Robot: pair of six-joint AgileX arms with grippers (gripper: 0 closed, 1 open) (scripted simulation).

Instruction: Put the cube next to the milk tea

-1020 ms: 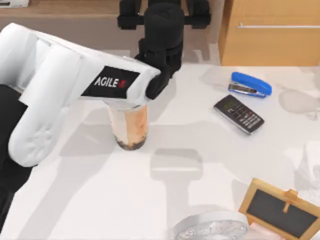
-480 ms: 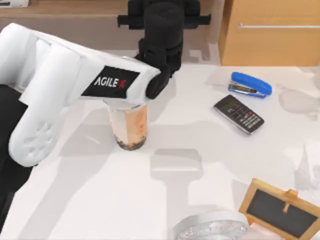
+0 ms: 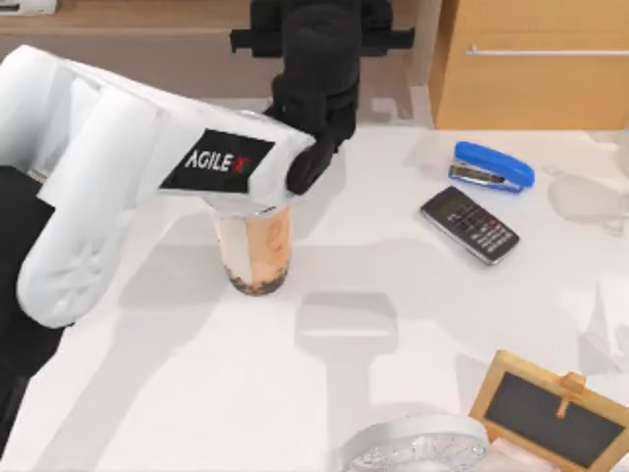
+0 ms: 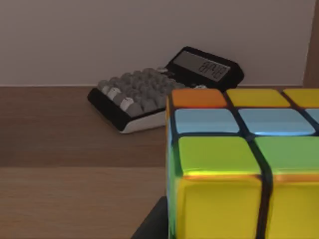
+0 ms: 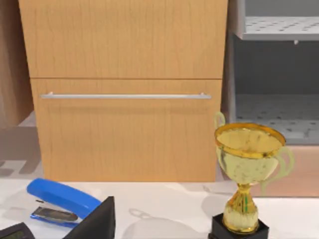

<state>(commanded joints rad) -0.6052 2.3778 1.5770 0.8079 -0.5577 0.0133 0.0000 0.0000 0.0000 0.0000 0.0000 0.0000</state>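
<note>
— Where is the left gripper [image 3: 322, 44]?

— At the upper middle of the top view, past the far edge of the white table [image 3: 393, 295]; the arm's white forearm crosses the upper left of the frame.

— And the cube [image 4: 239, 164]?

— In the left wrist view it sits right up against the camera, with orange, yellow, blue and green squares facing it; a dark finger [image 4: 154, 224] lies against its side edge, so the claw is pinching the cube; under it is a brown wooden surface [image 4: 75, 199], and farther back a black calculator [image 4: 164, 87] rests on that wood.

— The milk tea [image 3: 254, 246]?

— Upright on the table, left of centre in the top view, its top hidden beneath the forearm; the dark pearls show at its base.

— Anything else on the table?

— A blue stapler [image 3: 491, 167] at the upper right, a black calculator [image 3: 470, 224] just below it, a small chalkboard [image 3: 548, 408] at the lower right.

— The right gripper [image 5: 94, 221]?

— Parked; its wrist view faces a wooden cabinet [image 5: 124, 99] and a gold trophy [image 5: 246, 179]; spread or pressed together, I cannot tell.
</note>
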